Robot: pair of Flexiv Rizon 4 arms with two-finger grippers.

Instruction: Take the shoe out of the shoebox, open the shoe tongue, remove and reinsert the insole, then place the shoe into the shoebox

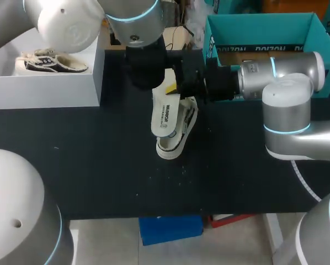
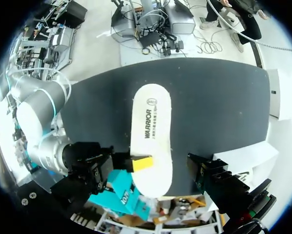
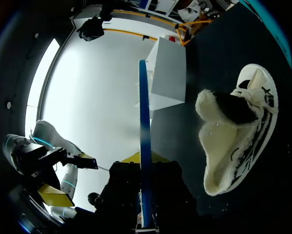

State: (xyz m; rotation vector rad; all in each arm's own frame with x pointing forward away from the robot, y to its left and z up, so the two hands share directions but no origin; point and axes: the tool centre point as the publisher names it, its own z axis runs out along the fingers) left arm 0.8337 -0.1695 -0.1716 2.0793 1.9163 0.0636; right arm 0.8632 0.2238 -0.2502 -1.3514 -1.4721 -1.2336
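- Teal shoebox point(image 1: 253, 25) stands at the table's far side, beside the right arm.
- Sneaker point(image 1: 179, 135) lies mid-table, its long axis near-to-far.
- Insole point(image 1: 165, 113) hangs just above it, roughly parallel.
- Right gripper point(image 3: 145, 160) is clenched on the insole's long edge; the left gripper is open and empty.

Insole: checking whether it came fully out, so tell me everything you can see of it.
The insole is a thin, white, sole-shaped pad with dark print on its upper face and a blue edge. It is out of the shoe, held in the air over the black table, gripped on one long edge by the right end effector.
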